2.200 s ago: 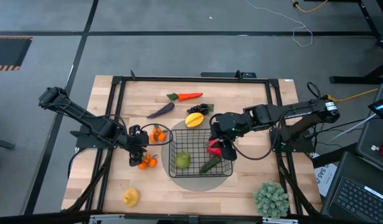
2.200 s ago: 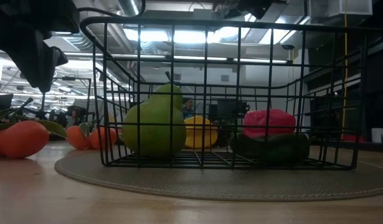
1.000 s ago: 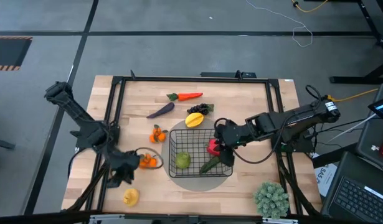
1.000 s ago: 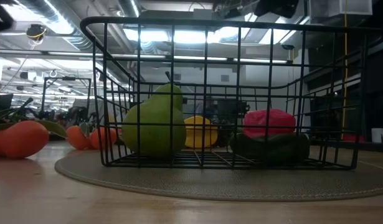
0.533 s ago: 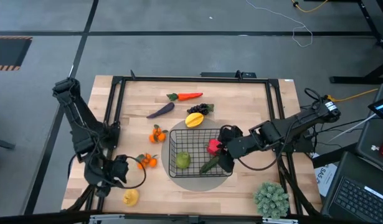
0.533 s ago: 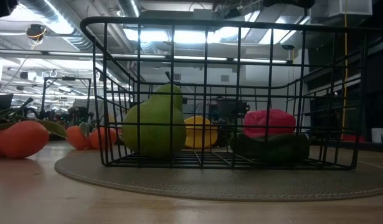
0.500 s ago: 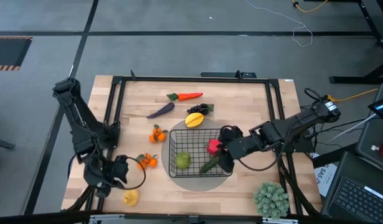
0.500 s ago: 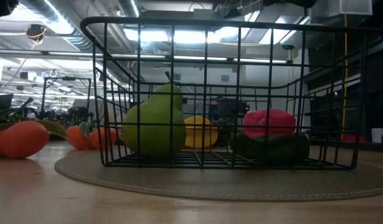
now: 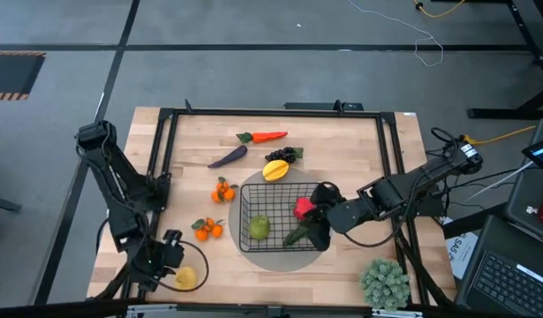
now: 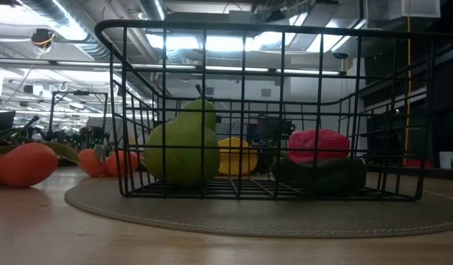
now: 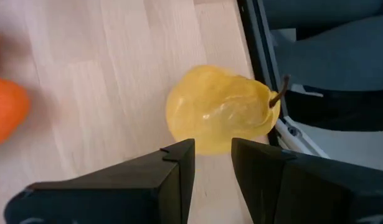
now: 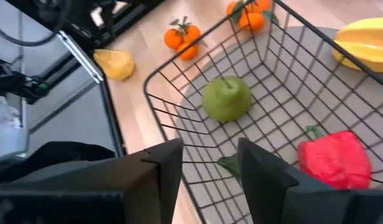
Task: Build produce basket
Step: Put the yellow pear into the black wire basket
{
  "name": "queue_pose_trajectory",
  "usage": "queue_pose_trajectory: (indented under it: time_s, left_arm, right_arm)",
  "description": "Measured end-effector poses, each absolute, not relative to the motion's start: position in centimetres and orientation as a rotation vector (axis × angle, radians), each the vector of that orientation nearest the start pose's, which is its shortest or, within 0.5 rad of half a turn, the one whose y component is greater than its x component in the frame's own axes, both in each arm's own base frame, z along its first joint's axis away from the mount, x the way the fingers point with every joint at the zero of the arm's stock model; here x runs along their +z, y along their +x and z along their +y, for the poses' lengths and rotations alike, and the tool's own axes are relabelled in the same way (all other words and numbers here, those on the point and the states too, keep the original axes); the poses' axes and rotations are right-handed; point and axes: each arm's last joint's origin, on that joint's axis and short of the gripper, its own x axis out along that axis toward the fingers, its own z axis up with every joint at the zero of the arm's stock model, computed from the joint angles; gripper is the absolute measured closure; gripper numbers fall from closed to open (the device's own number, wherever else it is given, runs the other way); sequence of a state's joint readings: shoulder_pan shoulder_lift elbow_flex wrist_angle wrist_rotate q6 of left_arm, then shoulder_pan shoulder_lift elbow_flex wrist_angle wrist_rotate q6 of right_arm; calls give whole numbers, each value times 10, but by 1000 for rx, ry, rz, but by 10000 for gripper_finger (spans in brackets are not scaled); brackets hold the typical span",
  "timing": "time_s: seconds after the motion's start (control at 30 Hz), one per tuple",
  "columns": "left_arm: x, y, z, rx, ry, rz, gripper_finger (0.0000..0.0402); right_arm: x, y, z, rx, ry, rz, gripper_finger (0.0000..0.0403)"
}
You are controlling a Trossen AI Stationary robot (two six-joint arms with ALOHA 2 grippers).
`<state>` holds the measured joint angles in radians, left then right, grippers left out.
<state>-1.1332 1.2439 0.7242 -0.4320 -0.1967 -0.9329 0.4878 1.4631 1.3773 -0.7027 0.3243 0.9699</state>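
**Three items in basket, L arm at yellow pear**

Basket (image 9: 280, 216) sits on round grey mat (image 9: 320, 252), mid-table. Inside: green pear (image 9: 259, 227), red pepper (image 9: 302, 208), green cucumber (image 9: 296, 235).

Outside, on wood: carrot (image 9: 264, 136), eggplant (image 9: 227, 156), grapes (image 9: 284, 154) twd far edge; yellow fruit (image 9: 275, 169) just beside basket's far side; two tangerine clusters (image 9: 222, 189) and (image 9: 206, 228) left of basket.

L gripper (image 9: 168, 256) at near-left corner, right next to yellow pear (image 11: 219, 109). Wrist view: fingers (image 11: 179, 155) parted w/ narrow gap, pear just ahead of tips, nothing gripped.

R gripper (image 9: 317, 212) over basket's right side. Its fingers (image 12: 169, 155) stand apart, empty, above the mesh.

Bushy green plant (image 9: 383, 283) at near-right corner.
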Motion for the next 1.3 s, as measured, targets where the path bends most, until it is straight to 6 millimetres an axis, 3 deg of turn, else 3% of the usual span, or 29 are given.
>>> queue_pose_trajectory:
  time_s: [0.4,0.8,1.3]
  left_arm:
    - [220,101,-216,-533,-315,991,308]
    - [222,106,-218,-542,-145,831,308]
    - [222,106,-218,-540,-148,826,308]
  right_arm:
    - [341,274,150,-221,590,618,261]
    - [321,282,170,-216,565,671,261]
    - [314,285,175,-169,579,733,261]
